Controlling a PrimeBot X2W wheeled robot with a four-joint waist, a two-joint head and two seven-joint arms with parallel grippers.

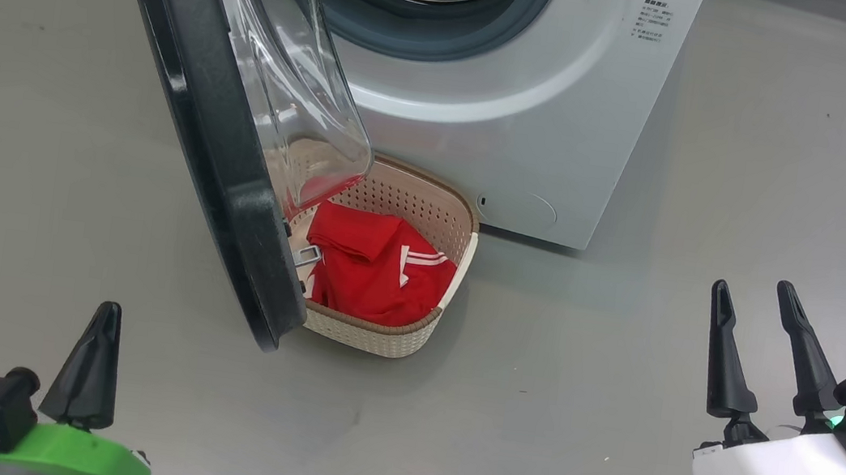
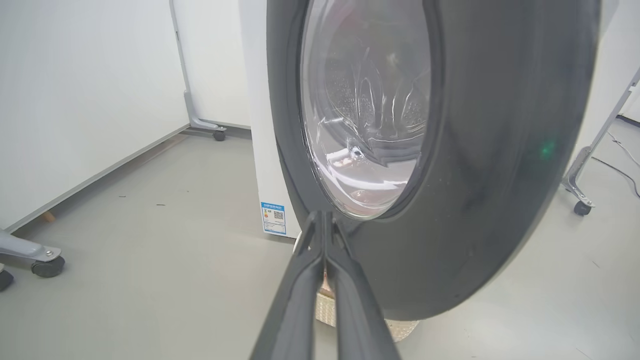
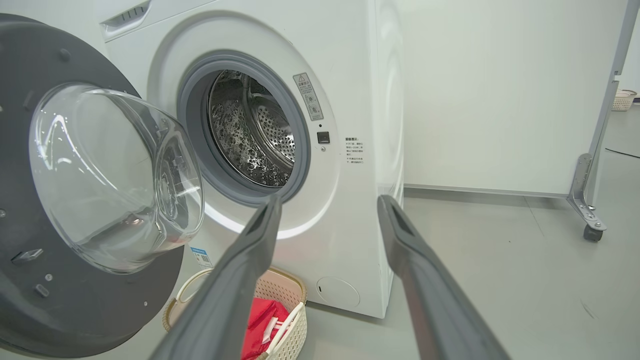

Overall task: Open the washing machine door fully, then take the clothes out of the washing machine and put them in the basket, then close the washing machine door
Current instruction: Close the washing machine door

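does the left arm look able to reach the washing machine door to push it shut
Probably yes: the shut left gripper points at the black outer face of the door, and nothing stands between them.

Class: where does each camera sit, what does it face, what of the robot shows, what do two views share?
Head: above, facing down at door, basket; left tool, right tool show.
Left wrist: faces door's outside; its shut fingers show.
Right wrist: faces drum; open fingers show.
Shared: head and right wrist see clothes in basket.
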